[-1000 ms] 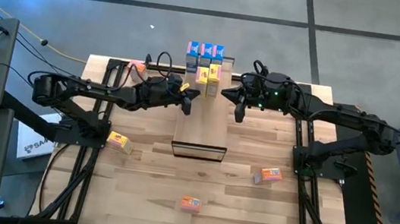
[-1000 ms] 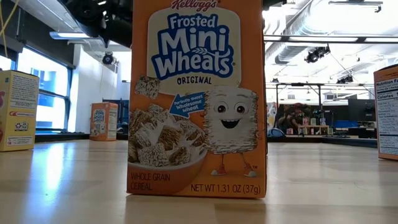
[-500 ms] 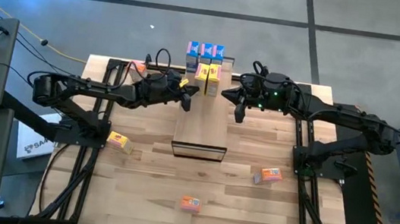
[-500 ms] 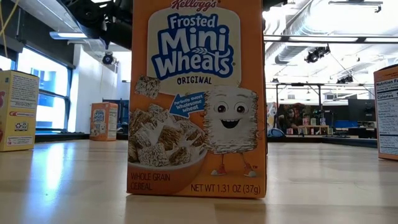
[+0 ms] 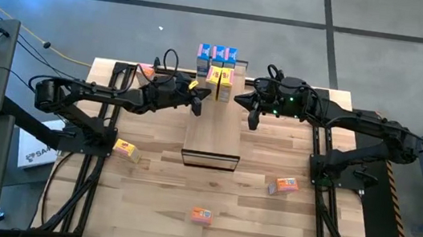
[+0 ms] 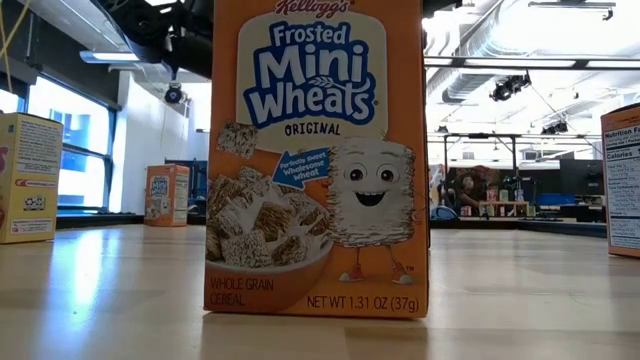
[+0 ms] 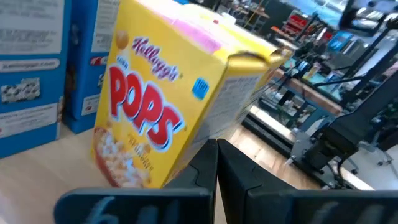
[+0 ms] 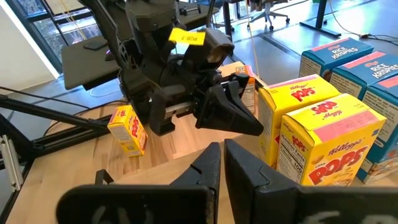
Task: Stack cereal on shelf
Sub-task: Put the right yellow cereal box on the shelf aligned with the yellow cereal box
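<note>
both sets of fingers are pressed together, pinching nothing. the left gripper (image 5: 200, 101) has edged closer to the yellow boxes (image 5: 220, 81) at the far end of the shelf (image 5: 212, 135), nudging them into line in front of the blue boxes (image 5: 217, 54); the right gripper (image 5: 252, 117) waits opposite. stray cereal lies on the table (image 5: 145, 199): a yellow box (image 5: 127, 150) and three orange boxes (image 5: 287, 185), (image 5: 200, 214). nothing blocks them.

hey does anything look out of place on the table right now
Yes: four cereal boxes are off the shelf: a yellow box and three orange boxes, all on the tabletop.
</note>
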